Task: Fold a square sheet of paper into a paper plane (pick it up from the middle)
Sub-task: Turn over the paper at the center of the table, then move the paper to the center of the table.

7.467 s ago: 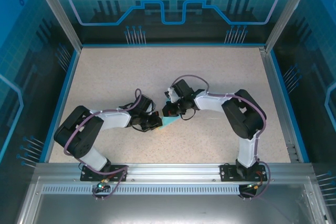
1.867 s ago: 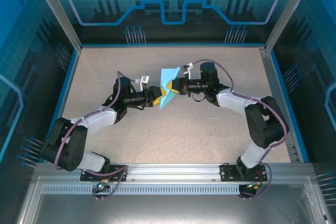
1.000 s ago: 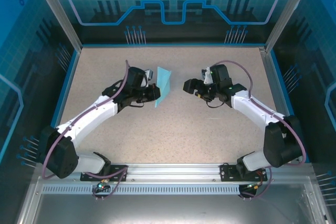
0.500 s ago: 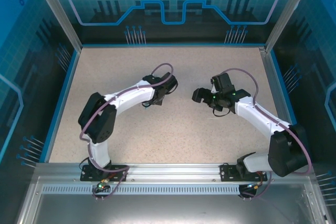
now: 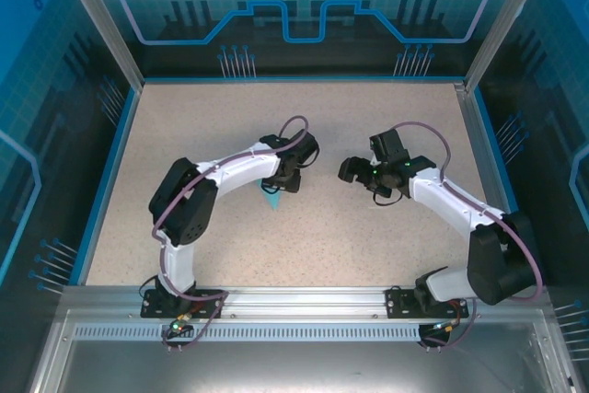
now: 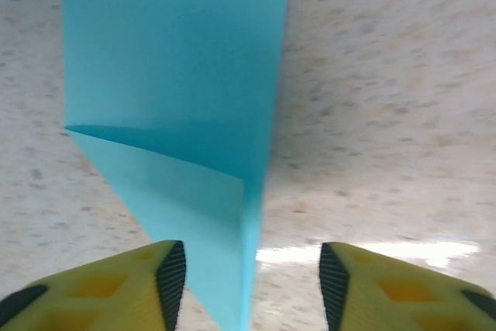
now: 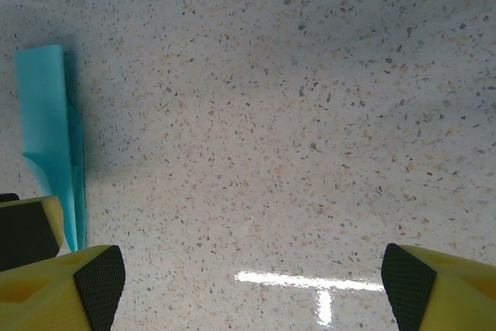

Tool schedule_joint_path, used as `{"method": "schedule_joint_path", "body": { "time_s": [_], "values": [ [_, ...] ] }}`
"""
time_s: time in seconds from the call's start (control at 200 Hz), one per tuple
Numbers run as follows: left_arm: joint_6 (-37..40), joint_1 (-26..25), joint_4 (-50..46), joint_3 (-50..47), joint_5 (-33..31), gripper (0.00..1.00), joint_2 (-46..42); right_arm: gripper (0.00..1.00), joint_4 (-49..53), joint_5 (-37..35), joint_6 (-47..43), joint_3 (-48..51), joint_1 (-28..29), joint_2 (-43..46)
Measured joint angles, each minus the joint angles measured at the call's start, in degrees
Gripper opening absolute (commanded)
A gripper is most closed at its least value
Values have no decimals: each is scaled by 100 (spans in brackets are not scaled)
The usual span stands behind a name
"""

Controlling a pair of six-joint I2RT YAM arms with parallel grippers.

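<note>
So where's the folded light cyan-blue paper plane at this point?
The cyan-blue paper plane is just left of the table's centre in the top view, between the left fingers, which are open; the right fingers are off to its right.

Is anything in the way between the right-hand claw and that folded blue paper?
Nothing visible does. Only bare speckled table lies between the right gripper and the paper plane. The left gripper is already at the plane, its open fingers on either side of it.
</note>
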State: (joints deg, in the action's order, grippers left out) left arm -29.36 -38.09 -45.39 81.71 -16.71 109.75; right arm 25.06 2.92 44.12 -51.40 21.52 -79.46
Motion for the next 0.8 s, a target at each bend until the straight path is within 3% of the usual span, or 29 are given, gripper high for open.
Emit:
{"method": "schedule_joint_path", "body": {
  "time_s": [0.11,0.205,0.385,0.575,0.8],
  "values": [
    [-57,363,461,-452,789,65,-754,75,-142,4,66,-2,219,-76],
    [-175,981,883,-994,1360,70,-1506,64,-315,37,127,-101,658,-350],
    [-492,2024,1379,-1947,1742,78,-2218,45,-625,155,343,-1043,1714,-1475],
    [-704,2553,1510,-2697,1921,85,-2516,37,-1029,468,595,-2146,2426,-2691],
    [-822,2833,1641,-3071,1985,89,-2922,36,-1255,780,717,-2649,2522,-3530]
  ]
}}
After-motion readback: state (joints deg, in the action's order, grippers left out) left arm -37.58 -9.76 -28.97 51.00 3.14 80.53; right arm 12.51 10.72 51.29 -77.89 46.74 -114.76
